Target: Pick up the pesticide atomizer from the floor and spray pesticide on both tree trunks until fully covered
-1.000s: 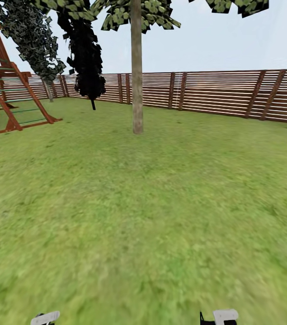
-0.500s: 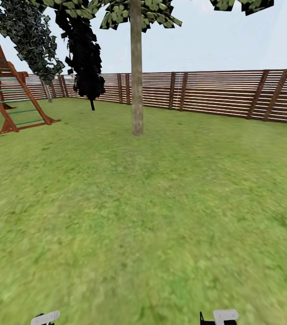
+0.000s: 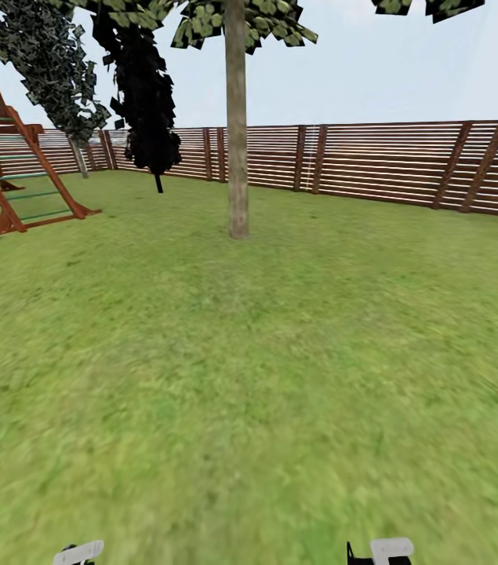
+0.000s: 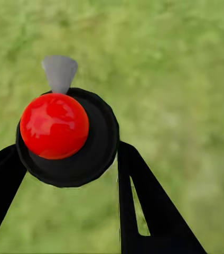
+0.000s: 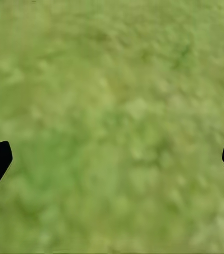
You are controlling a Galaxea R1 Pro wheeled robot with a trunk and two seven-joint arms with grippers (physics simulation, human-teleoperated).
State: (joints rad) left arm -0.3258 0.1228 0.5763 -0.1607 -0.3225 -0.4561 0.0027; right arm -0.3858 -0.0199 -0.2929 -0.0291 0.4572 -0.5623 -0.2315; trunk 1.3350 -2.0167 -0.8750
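Left pincer (image 4: 64, 169) clamping pesticide atomizer (image 4: 64, 135).

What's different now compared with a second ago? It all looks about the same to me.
Only the view has shifted: the tree trunk sits slightly lower and nearer, and the play frame has slid toward the left edge, so the robot seems to be rolling forward over the lawn. The left hand still grips the atomizer; the right hand stays open and empty.

Left end effector (image 4: 64, 174) clamps the atomizer (image 4: 64, 135); right end effector (image 5: 112, 159) spread wide.
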